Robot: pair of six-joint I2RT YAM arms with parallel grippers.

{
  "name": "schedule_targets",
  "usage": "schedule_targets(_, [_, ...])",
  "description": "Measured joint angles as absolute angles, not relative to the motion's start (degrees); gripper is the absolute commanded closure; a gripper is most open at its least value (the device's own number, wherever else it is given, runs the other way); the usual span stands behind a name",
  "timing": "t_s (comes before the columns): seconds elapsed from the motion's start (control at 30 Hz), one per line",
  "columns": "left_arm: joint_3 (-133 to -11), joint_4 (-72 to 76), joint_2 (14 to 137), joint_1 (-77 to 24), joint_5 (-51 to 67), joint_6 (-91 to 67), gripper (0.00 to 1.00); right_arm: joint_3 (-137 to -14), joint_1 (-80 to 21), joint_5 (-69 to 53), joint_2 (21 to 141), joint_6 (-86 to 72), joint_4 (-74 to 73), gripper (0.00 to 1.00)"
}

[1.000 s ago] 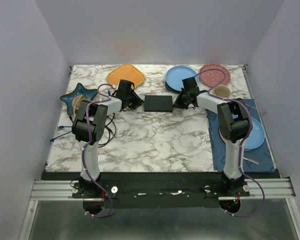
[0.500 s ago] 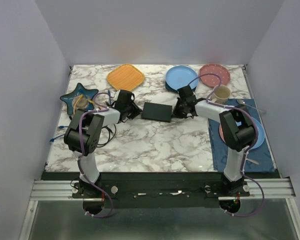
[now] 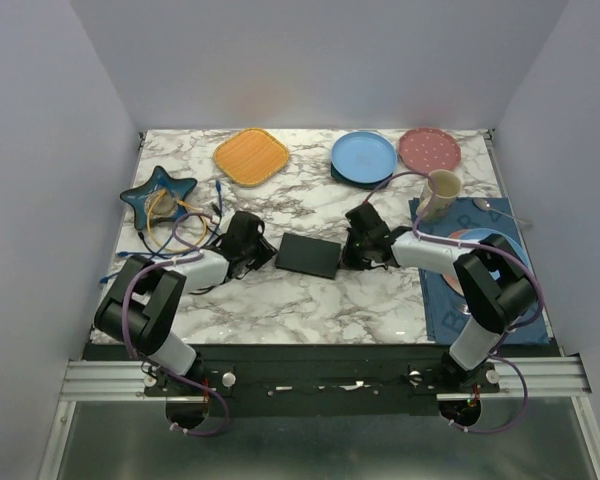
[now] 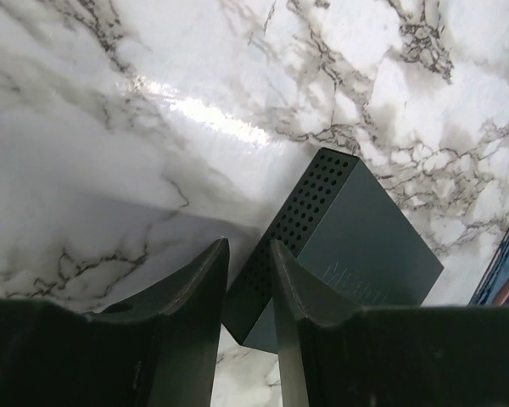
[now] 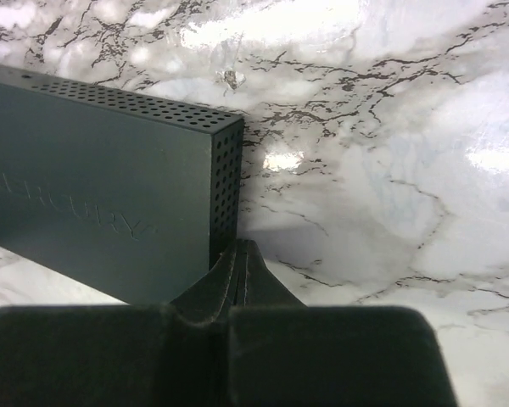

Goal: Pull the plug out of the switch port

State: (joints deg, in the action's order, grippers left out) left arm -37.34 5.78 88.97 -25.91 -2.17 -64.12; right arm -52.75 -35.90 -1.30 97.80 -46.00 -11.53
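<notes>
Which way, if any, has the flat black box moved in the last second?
Yes. The black box slid toward the near edge of the table, away from the orange plate at the back, turning slightly.

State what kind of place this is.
Probably a robotics lab test cell: a marble-patterned table boxed in by plain walls, with two arms bolted to an aluminium rail.

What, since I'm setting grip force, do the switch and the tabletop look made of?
Switch: matte dark housing with rows of punched vent holes and embossed lettering; painted metal or plastic, hard to tell. Tabletop: glossy marble pattern with bright glare patches; stone or laminate, unclear.
</notes>
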Motion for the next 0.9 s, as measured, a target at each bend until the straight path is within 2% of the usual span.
schedule_targets(0.1, [-37.5,1.3,86.2,-26.8,-3.6,-62.7,0.39,-52.8,-36.2,-0.2,96.9,-45.1,-12.5,0.99])
schedule_targets(0.17, [-37.6,-2.2,83.3,-27.6,-5.0,-61.1,0.30,-52.7,-36.7,1.3,94.6,-43.9,-13.1,0.91])
schedule_targets(0.2, [-37.8,-3.6,81.6,-28.1,-5.7,-60.4,0.27,-52.7,-36.8,2.3,92.7,-43.2,-13.2,0.78])
schedule_targets(0.27, [-38.3,-6.0,77.4,-28.7,-7.5,-59.2,0.20,-52.7,-37.2,4.3,87.8,-41.3,-12.9,0.65])
schedule_targets(0.3, [-38.9,-7.2,74.9,-29.0,-8.8,-58.2,0.15,-52.7,-37.3,5.3,85.2,-40.1,-12.8,0.54])
schedule_targets(0.37, [-40.0,-8.9,70.8,-29.1,-11.2,-57.1,0.12,-52.7,-37.5,7.2,80.2,-38.0,-12.0,0.44])
schedule_targets(0.4, [-40.5,-9.6,68.9,-29.1,-12.5,-56.7,0.10,-52.6,-37.6,7.9,78.1,-37.1,-11.6,0.20])
schedule_targets(0.47, [-40.4,-10.5,65.8,-29.2,-14.8,-56.4,0.09,-51.1,-38.0,9.1,73.9,-35.7,-9.8,0.00])
schedule_targets(0.57, [-37.9,-10.5,61.6,-29.4,-18.0,-56.2,0.06,-45.7,-40.0,11.0,67.5,-33.1,-6.4,0.00])
schedule_targets(0.6, [-36.2,-10.2,60.1,-29.4,-18.9,-55.9,0.01,-43.5,-41.3,11.6,65.4,-32.2,-5.0,0.00])
schedule_targets(0.73, [-29.8,-11.0,56.6,-29.4,-20.8,-55.7,0.01,-36.4,-48.3,15.9,58.2,-28.2,-1.4,0.00])
schedule_targets(0.9, [-29.9,-15.8,56.1,-29.4,-20.0,-54.4,0.01,-35.5,-57.7,23.7,53.2,-20.9,1.7,0.00])
